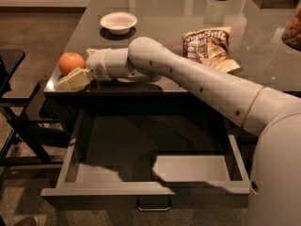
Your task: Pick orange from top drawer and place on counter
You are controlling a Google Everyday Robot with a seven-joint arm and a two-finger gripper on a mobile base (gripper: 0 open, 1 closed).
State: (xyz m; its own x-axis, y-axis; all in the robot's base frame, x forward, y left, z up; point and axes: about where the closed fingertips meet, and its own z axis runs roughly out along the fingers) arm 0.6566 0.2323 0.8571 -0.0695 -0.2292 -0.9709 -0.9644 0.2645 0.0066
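Pincer (pixel 79 70) touching orange (pixel 70 61) on counter (pixel 155 13).

Orange (pixel 71 62) at counter (pixel 164 6) cnr, by gripper (pixel 76 74); drawer (pixel 146 189) open.

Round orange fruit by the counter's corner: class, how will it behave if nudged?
The smooth round orange fruit would probably roll, perhaps off the nearby edge of the glossy dark-grey counter. Its shiny skin might slip from the hand beside it.

We find the gripper (pixel 74 76) at the nine-o'clock edge of the counter (pixel 160 8), the orange (pixel 70 61) just beside it at nine o'clock. At six o'clock, the top drawer (pixel 146 192) stands open.
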